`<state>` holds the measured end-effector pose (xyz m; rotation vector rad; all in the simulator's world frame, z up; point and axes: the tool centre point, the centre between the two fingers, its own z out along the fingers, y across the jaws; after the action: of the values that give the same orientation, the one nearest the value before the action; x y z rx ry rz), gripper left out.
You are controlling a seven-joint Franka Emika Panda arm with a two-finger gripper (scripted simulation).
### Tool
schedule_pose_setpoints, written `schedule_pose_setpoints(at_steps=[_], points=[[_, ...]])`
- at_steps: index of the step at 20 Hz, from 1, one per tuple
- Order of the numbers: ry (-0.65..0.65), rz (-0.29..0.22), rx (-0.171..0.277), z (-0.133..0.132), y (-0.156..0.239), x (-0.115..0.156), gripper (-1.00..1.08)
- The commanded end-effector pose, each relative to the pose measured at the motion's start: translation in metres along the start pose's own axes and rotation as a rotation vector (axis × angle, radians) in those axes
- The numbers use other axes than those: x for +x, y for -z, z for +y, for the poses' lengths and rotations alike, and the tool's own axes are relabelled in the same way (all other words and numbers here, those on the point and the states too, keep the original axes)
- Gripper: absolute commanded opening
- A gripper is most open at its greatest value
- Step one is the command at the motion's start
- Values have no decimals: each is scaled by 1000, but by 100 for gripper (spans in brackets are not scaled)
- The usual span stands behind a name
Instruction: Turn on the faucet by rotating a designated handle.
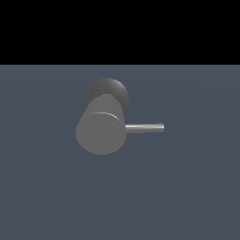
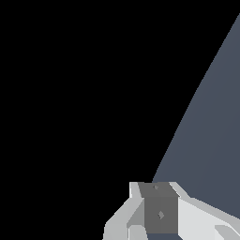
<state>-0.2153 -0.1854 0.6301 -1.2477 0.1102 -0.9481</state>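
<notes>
Exterior view: you look at a flat blue-grey floor with a black band above it.
Faucet: you see a thick matte grey cylinder near the middle of the picture, its flat round end turned toward you.
Base: a darker rounded part sits behind the cylinder, partly covered by it.
Handle: a thin straight silver-grey rod sticks out from the cylinder toward the exterior view's right. It lies level, and its inner end touches the cylinder at the rim of the round face.
Handle tip: the free end stands clear over the floor, with nothing touching it.
Arm in this view: you see no part of the arm or gripper here.

Wrist view: most of the picture is black; a wedge of the same blue-grey floor fills one side.
Gripper: you see white housing and the grey finger pads between two white shoulders at the picture's edge.
Fingers: the fingertips are in view with the grey pads together, so you can tell that the hand is drawn narrow.
Faucet in this view: neither the cylinder nor the rod shows here.
Contact: nothing shows the gripper touching anything.
</notes>
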Motion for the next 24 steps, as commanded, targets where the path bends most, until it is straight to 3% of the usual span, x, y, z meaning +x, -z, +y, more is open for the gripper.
schedule_pose_setpoints(at_steps=[1, 7, 13, 19, 24], points=[[-9, 20, 14, 2, 4, 4, -100], [-51, 108, 75, 16, 24, 20, -100], [-136, 256, 164, 48, 58, 44, -100], [-278, 448, 251, 109, 98, 63, -100], [-427, 602, 297, 175, 126, 66, -100]])
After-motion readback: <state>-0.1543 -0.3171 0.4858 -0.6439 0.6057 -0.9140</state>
